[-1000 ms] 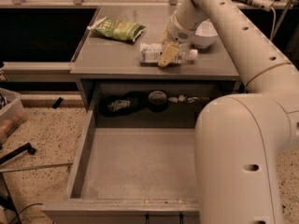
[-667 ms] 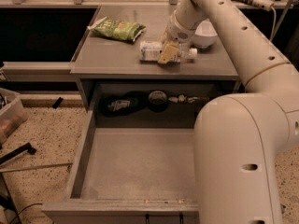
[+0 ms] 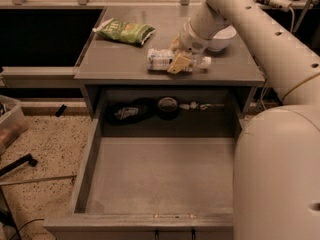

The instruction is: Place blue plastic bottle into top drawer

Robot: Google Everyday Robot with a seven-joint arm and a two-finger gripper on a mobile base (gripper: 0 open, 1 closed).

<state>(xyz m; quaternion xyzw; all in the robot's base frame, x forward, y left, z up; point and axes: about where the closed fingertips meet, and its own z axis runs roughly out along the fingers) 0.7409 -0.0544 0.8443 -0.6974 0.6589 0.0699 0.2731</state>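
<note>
The gripper seems to hold its jaws closed around the blue plastic bottle, which lies on the counter above the open top drawer, so lifting and placing remain.

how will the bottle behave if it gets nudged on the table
Lying on its side, the bottle would likely roll. Small and plastic, so probably light, maybe slippery. The gripper is over its middle.
</note>
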